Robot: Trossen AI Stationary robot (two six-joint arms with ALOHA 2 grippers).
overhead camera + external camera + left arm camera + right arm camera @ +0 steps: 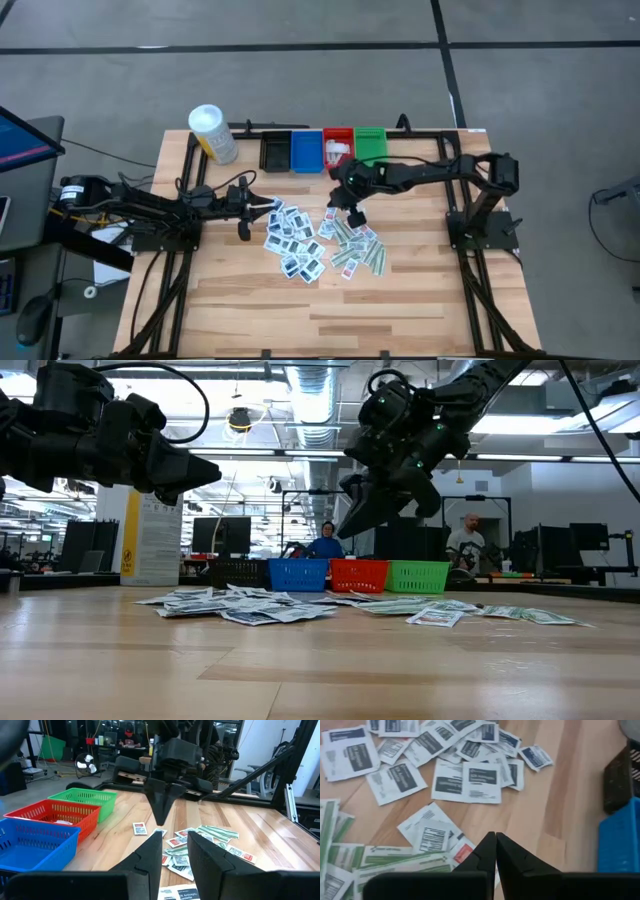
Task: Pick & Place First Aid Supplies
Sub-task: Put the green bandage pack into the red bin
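My right gripper point(355, 214) hangs above the surface point(400, 300), near the red bin point(338, 148), its fingers pinched together with nothing visibly between them; from the wrist they meet tip to tip over the first aid supplies point(465, 780), which lie scattered flat across the middle. I judge the packets are too thin to catch without pressing down first. My left gripper point(243, 232) waits at the pile's far edge, fingers partly apart and empty, leaving the other arm room.
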